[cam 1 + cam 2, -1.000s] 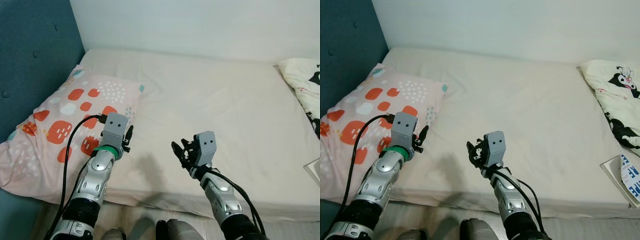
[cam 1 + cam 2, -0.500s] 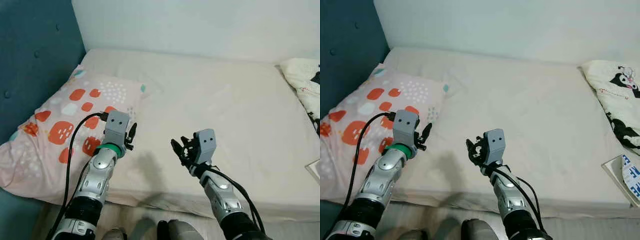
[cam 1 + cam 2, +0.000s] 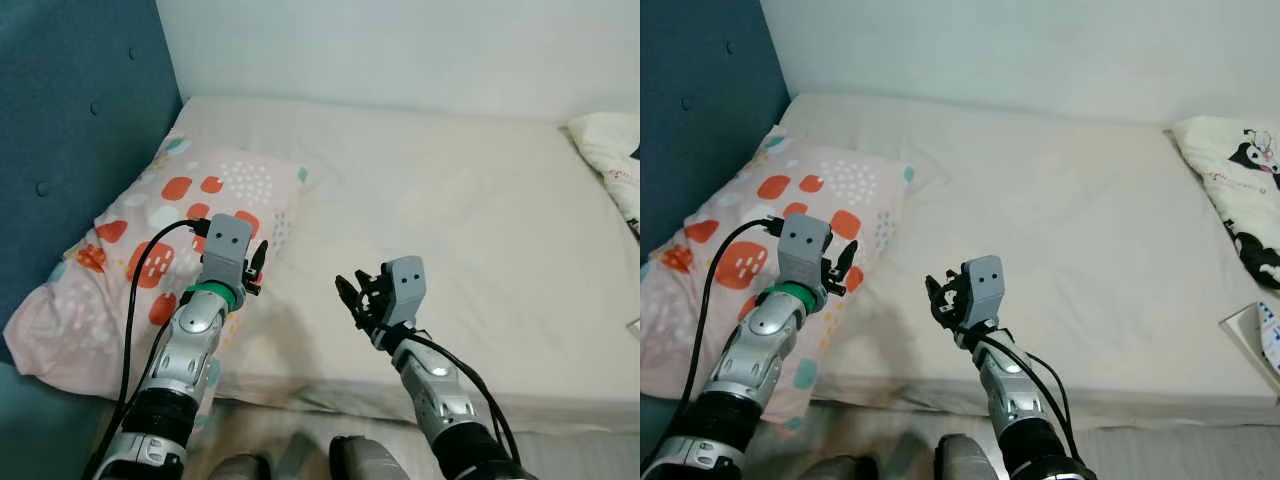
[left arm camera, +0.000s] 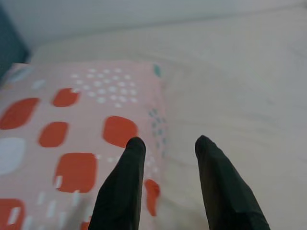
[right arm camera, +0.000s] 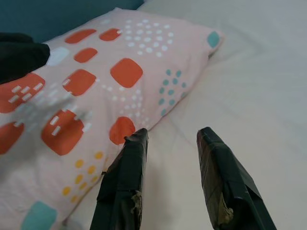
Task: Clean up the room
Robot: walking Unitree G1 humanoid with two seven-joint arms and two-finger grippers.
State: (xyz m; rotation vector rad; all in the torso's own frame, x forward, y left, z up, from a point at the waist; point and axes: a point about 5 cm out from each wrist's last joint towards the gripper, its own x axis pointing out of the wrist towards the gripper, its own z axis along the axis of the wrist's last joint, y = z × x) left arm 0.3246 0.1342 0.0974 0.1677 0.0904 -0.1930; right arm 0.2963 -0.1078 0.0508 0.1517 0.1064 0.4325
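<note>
Pillow [image 3: 150, 250], pink with orange-red patches, white dots and a few teal marks, lay at the left of the head-camera frame, along the left part of the cream mattress [image 3: 480, 200] and against the dark teal padded headboard [image 3: 70, 120] filling the upper left corner. Left gripper [image 3: 258, 265] was raised in the lower left of centre, hovering over the pillow's right-hand edge, fingers [image 4: 125, 177] parted with nothing between them; in the left wrist view, seen pointing at the seam where pink fabric met the plain sheet. Black cable [image 3: 135, 300] looped from the grey wrist block down along the silver forearm. Right gripper [image 3: 352, 298] was held up at lower centre, over the bare sheet and well apart from the pillow, fingers [image 5: 125, 187] likewise spread and empty; in the right wrist view, aimed at the bare sheet beside the pillow's right-hand edge, with a dark blurred shape at that picture's upper left edge, too unclear to name. Second pillow [image 3: 1230, 190], white with a black cartoon figure, lay at the right edge of the frame, far from both grippers. Pale wall [image 3: 400, 45] ran across the top. Flat white object with blue print [image 3: 1260, 335] showed at the far right edge, cut off and unclear.
</note>
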